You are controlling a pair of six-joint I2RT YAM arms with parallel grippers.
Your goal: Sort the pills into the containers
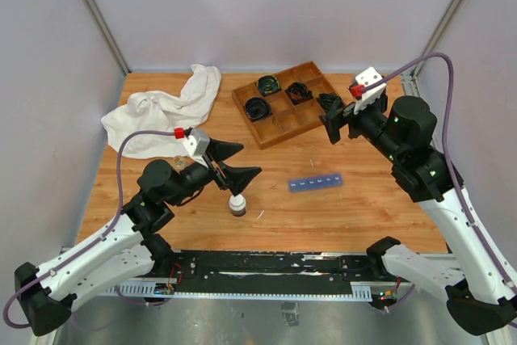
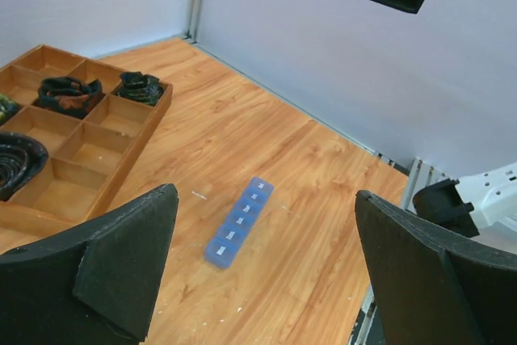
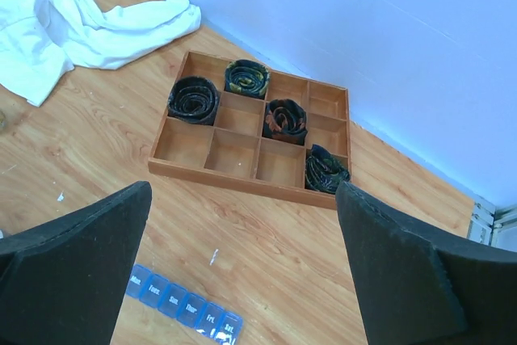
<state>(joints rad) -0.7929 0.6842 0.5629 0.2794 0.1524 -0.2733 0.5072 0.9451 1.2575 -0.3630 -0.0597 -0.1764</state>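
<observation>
The blue pill-organizer strip (image 1: 315,183) lies flat on the wooden table right of centre, its lids shut and marked with day labels. It also shows in the left wrist view (image 2: 239,222) and the right wrist view (image 3: 184,309). No yellowish pills can be made out in any view. My left gripper (image 1: 234,163) is open and empty, hovering left of the strip, high above a small dark bottle with a white cap (image 1: 237,204). In its own view (image 2: 266,280) the strip lies between its fingers, farther off. My right gripper (image 1: 328,117) is open and empty above the tray's right edge, and in its own view (image 3: 242,280) looks down on the table.
A brown wooden divided tray (image 1: 279,136) with several rolled-up dark patterned cloths stands at the back centre, also seen in the wrist views (image 2: 81,151) (image 3: 242,179). A crumpled white cloth (image 1: 166,107) lies at the back left. A tiny white sliver (image 1: 260,215) lies near the bottle.
</observation>
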